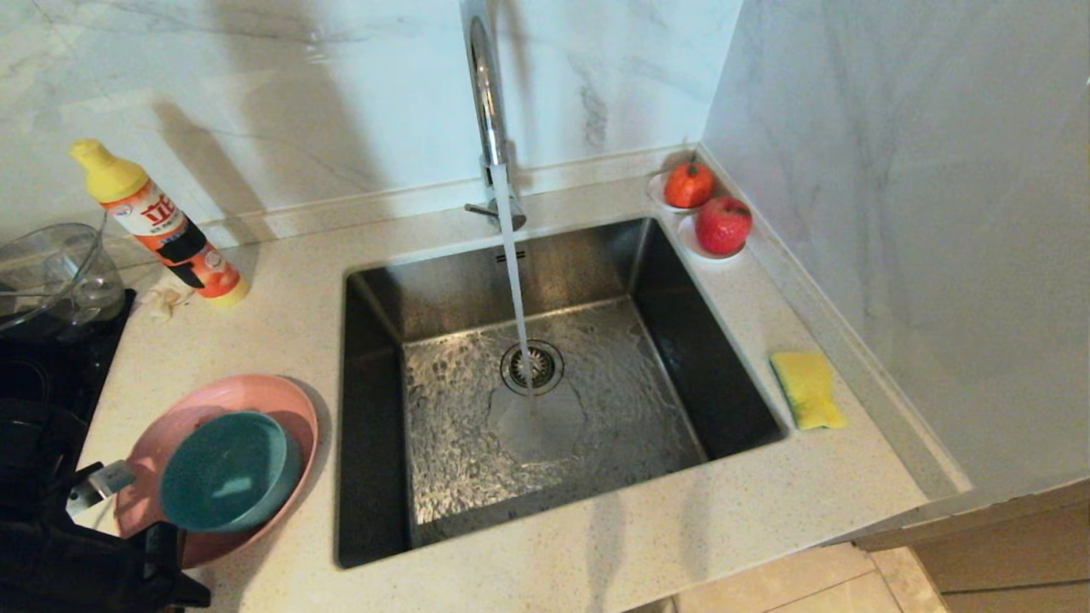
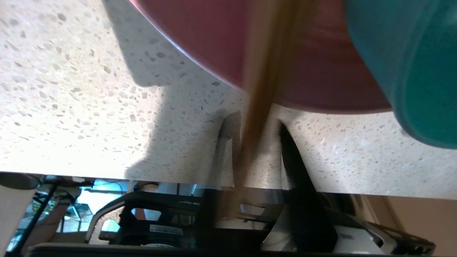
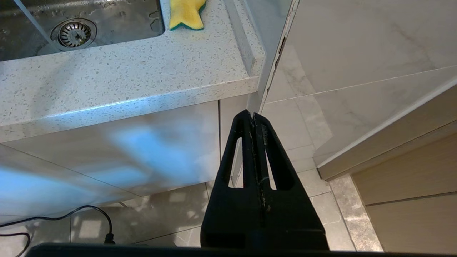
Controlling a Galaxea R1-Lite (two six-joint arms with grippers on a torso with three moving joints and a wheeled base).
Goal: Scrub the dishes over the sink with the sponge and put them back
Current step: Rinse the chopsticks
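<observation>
**Left gripper clamped, right parked**

Left gripper (image 2: 255,142) low at the counter's near-left corner, black fingers (image 2: 296,164) closed on thin brown wooden chopsticks (image 2: 264,82). Right gripper (image 3: 253,121) parked below the counter edge, jaws pressed together, empty.

This is a home kitchen. A steel sink (image 1: 545,383) with a running faucet (image 1: 490,102) is set into a speckled stone countertop (image 1: 281,298) backed by marble wall tiles (image 1: 281,94). A bottle of dish soap (image 1: 157,226), a pink plate (image 1: 289,409), a teal bowl (image 1: 226,468), a sponge (image 1: 807,389) and a black stovetop (image 1: 47,366) lie around it.
</observation>
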